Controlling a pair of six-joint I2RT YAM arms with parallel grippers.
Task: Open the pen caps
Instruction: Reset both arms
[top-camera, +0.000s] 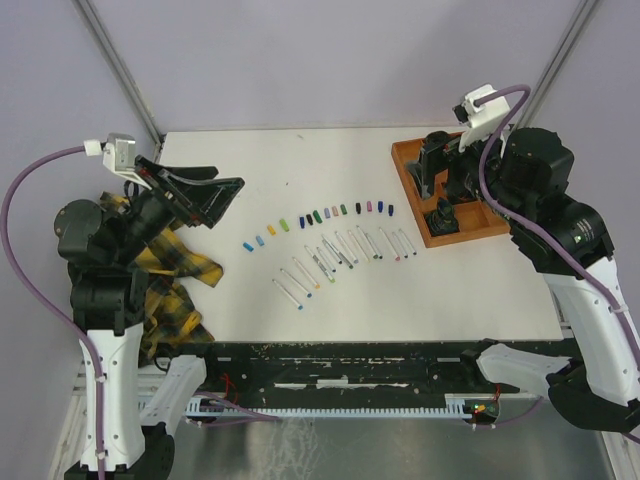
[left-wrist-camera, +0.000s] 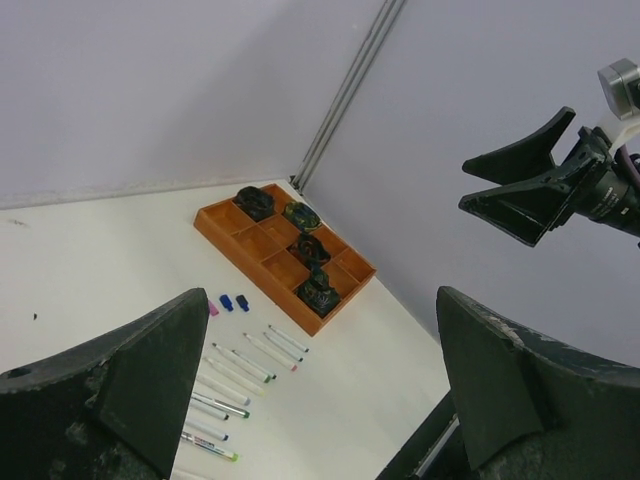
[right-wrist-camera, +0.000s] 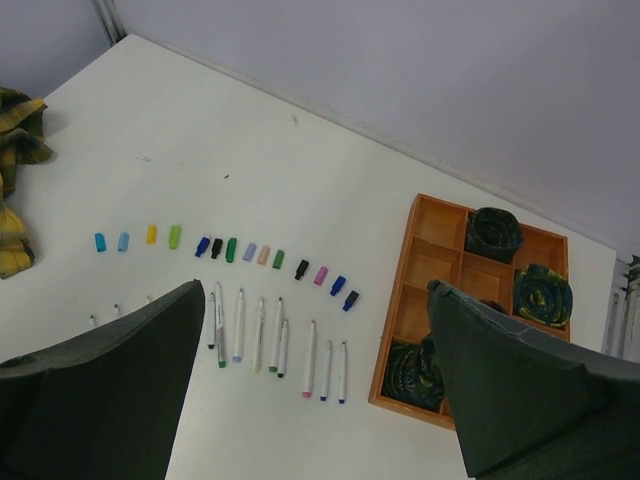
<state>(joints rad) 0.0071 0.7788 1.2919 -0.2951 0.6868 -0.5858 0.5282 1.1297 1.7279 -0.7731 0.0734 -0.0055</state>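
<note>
Caps (right-wrist-camera: 231, 250) rowed beside pens (right-wrist-camera: 258, 335) | left end effector (left-wrist-camera: 315, 300), right end effector (right-wrist-camera: 315, 288): agape

The pen caps (right-wrist-camera: 231, 250): over a dozen short cylinders in blue, yellow, green, black, lilac, peach and pink, laid detached in a gently curved row, slightly spaced, on the white table (right-wrist-camera: 200, 120).

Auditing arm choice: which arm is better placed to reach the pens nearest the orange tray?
Right, probably. The right gripper hangs open over the orange tray beside those pens; the left gripper is past the row's far end, by the plaid cloth.
</note>
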